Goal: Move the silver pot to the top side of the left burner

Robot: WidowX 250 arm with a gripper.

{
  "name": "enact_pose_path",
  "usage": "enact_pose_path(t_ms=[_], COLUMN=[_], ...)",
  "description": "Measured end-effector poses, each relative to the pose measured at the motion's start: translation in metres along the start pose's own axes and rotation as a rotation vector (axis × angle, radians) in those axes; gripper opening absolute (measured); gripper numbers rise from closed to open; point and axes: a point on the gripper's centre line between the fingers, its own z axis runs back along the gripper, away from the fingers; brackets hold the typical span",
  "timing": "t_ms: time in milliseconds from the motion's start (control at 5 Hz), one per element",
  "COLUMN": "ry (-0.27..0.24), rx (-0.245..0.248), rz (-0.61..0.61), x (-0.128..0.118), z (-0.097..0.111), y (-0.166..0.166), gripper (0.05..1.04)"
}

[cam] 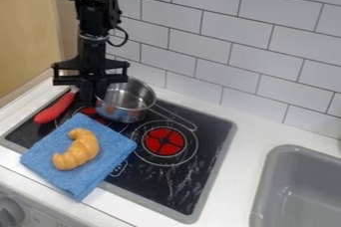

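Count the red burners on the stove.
2. One burner is right of the blue cloth; the other, partly hidden, lies between the cloth and the silver pot. The cloth could hide more.

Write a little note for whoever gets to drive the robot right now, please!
Gripper: the black two-finger gripper is down at the left rim of the shiny silver metal pot; I can't tell if it has hold of it.
Pot: upright at the back of the black stovetop, handle pointing toward the front right. It partly hides the red-centred left burner.
Done: gripper is at the pot.
Left: check the grip, then probably nudge the pot a bit left, behind the burner's middle, and let go. Watch the blue cloth in front.
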Motion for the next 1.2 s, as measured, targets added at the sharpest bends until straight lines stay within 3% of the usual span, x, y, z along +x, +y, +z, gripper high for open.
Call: enact_pose_path(t_ms=[200,400,600,800,1000,1200], ry=[0.002,-0.005,0.029,0.04,0.023,-0.047], rx=[-0.024,-0.015,0.019,0.046,0.096,0.148], rz=[0.022,0.026,0.028,0.009,0.005,-0.048], x=[0.007,0.014,0.009,0.006,0.007,-0.002], z=[-0.007,-0.007,-0.009,-0.008,0.003,0.029], y=[-0.004,-0.006,-0.003,-0.002,0.0,-0.012], gripper=[0.064,0.092,0.267,0.54,0.844,1.017])
